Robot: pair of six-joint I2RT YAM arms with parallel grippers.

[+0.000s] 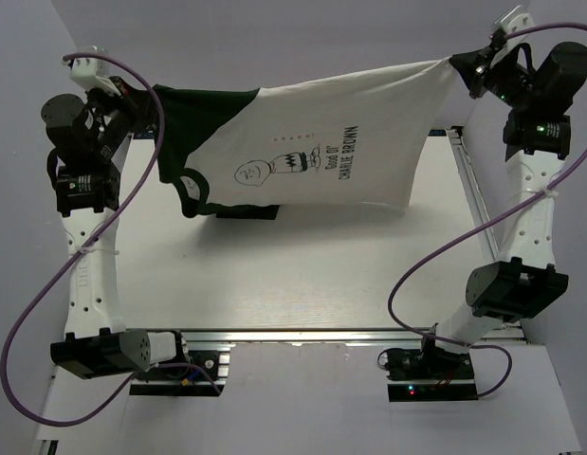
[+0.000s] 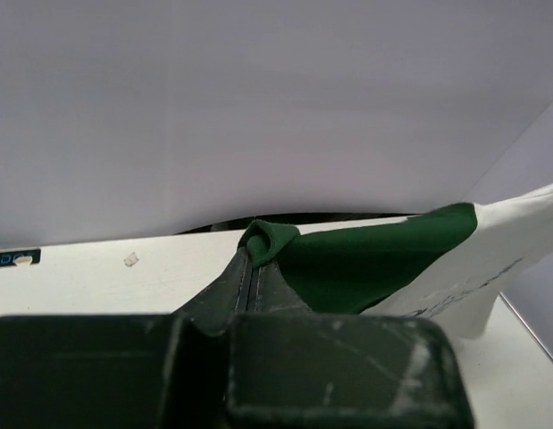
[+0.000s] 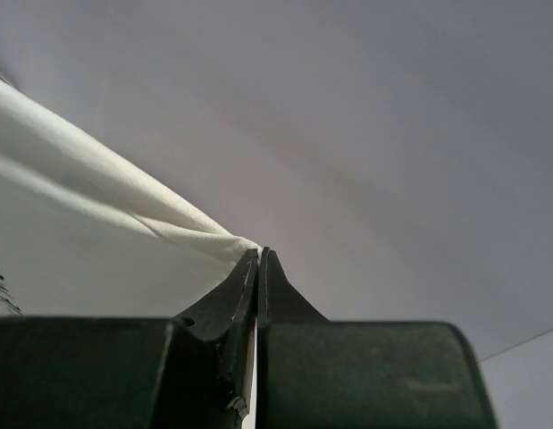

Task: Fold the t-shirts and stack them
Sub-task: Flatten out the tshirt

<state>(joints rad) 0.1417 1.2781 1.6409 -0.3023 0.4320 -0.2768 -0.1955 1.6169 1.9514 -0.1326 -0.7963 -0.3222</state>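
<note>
The white t-shirt (image 1: 321, 142) with dark green sleeves, a cartoon figure and black "Charlie Brown" text hangs stretched in the air between both arms above the far half of the table. My left gripper (image 1: 146, 95) is shut on its green sleeve (image 2: 347, 264); in the left wrist view the gripper (image 2: 249, 259) pinches a fold of green cloth. My right gripper (image 1: 467, 66) is shut on the white hem corner, and in the right wrist view the gripper (image 3: 259, 255) grips white cloth (image 3: 79, 232). The shirt's lower edge hangs just above the table.
The white table (image 1: 274, 275) lies under the shirt, with a metal rail (image 1: 302, 334) along its near edge and another rail (image 1: 473, 190) on the right side. Grey walls surround the table. Purple cables loop beside each arm.
</note>
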